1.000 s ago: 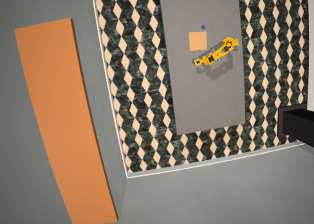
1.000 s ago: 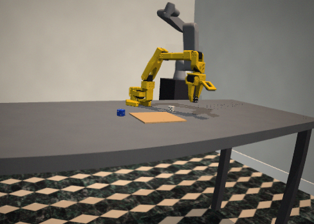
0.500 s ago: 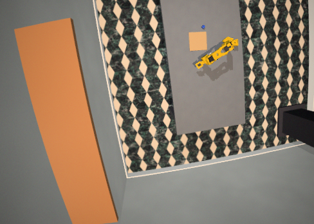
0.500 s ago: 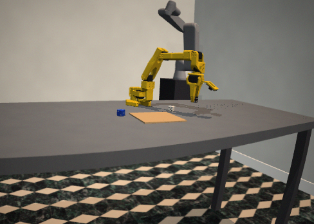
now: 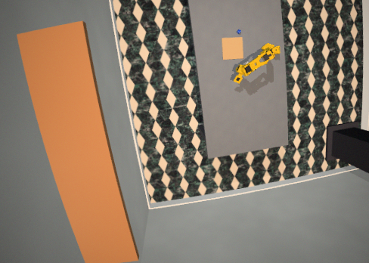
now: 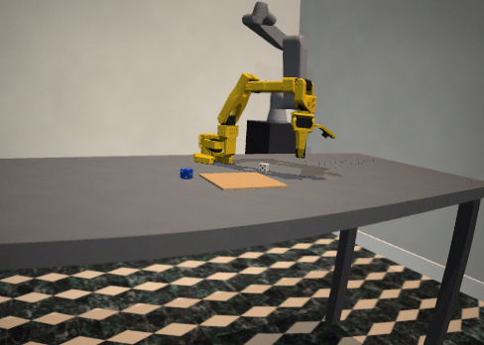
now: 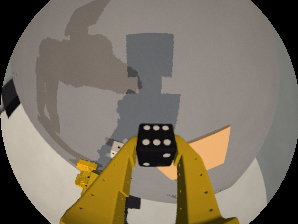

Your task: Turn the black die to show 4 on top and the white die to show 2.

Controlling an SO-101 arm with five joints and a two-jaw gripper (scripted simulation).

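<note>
Jaws (image 5: 237,79) (image 6: 301,156) pinched on black die (image 7: 156,144), above desk (image 5: 242,119) (image 6: 124,200) inward of its long edges, white die (image 6: 264,167) (image 7: 116,148) off mat (image 5: 232,48) (image 6: 243,180) (image 7: 212,150), blue die (image 5: 239,31) (image 6: 186,172) beside it; both turns and placements likely left.

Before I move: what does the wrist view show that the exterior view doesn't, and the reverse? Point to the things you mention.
Wrist only: readable pips on the black die (image 7: 156,145), six on one face; exterior has just a dark bit at the tips.

Exterior only: blue die (image 6: 186,173), grey arm (image 6: 295,57), table leg (image 6: 343,275).

Both: white die (image 6: 264,168) (image 7: 115,149), mat (image 6: 243,180) (image 7: 212,150), end effector (image 6: 301,155) (image 7: 156,145), shut on the black die in wrist.
</note>
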